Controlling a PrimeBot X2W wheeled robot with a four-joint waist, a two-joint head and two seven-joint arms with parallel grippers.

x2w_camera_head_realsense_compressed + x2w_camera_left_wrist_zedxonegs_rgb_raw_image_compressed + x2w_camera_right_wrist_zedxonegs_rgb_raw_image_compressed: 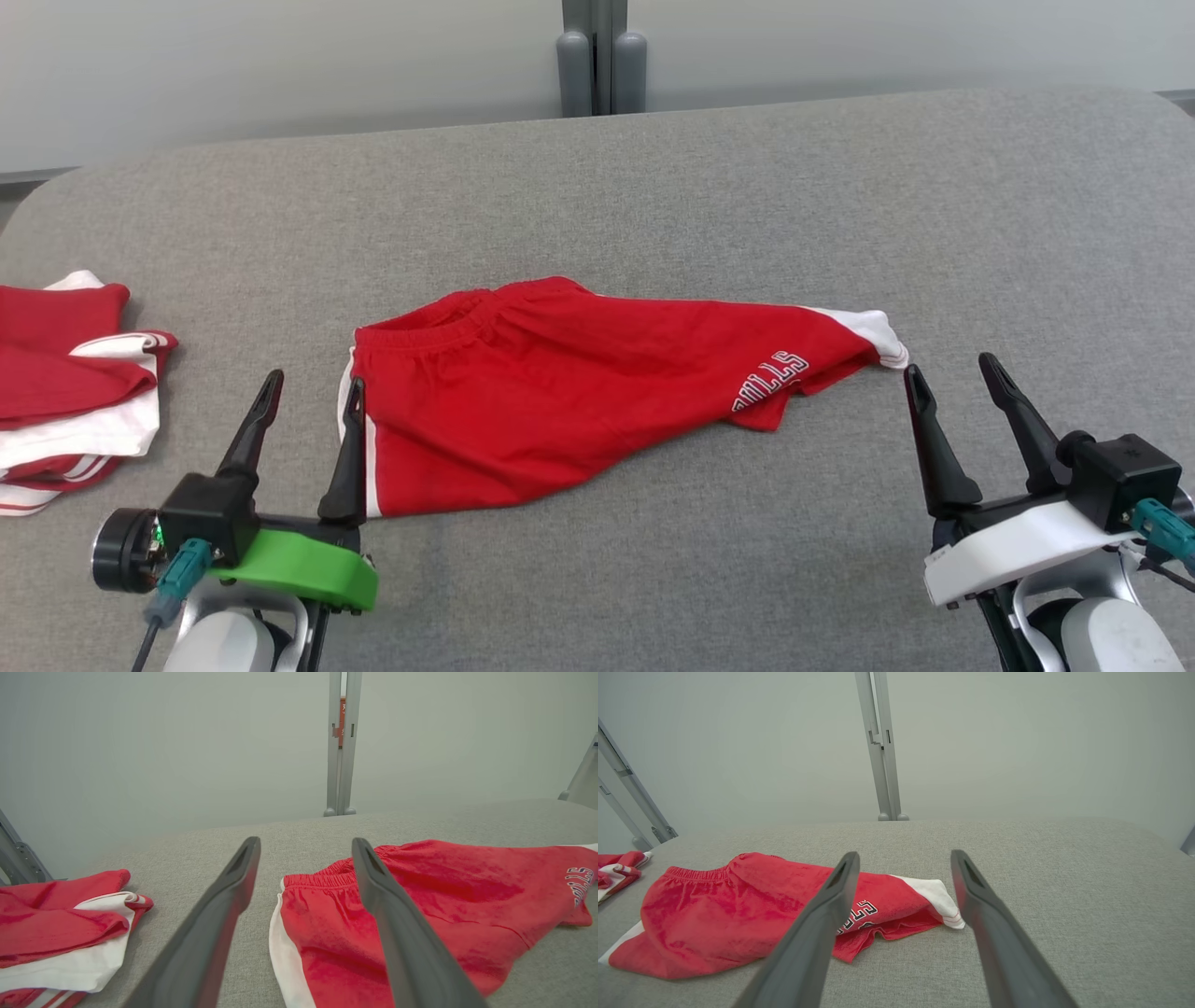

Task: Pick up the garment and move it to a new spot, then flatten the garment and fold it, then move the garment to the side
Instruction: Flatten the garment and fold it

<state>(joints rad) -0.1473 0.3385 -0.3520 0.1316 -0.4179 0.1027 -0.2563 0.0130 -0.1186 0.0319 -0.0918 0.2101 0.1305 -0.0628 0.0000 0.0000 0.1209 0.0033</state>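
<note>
A: Starting at the left edge of the table (653, 187), what do we have?

B: A pile of clothes (65, 383), red and white, well apart from our job. Next comes our left gripper (314, 381), fingers spread wide and holding nothing. Its inner finger stands right at the side of the shorts (579, 383), though we cannot tell whether it touches.

A: And how do the shorts lie?

B: In the middle of the table, somewhat nearer the front edge. The waistband (439, 322) is toward the left, and the legs run out to the right and end in a white hem (873, 331). They look rumpled, one leg over the other, not flat.

A: Then the right gripper (951, 366)?

B: Also spread open and empty, just beside the tip of that white hem.

A: How do we reckon the cloth will behave?

B: Light, soft and limp, we judge. It will sag from wherever we pinch it, and one layer may slide off the one beneath. Nothing to break.

A: So where do we take hold?

B: We would take the waistband corner with the left and the hem with the right. Those thicker seams should give the fingers something firm, and drawing them apart should stretch the shorts as we lift.
</note>
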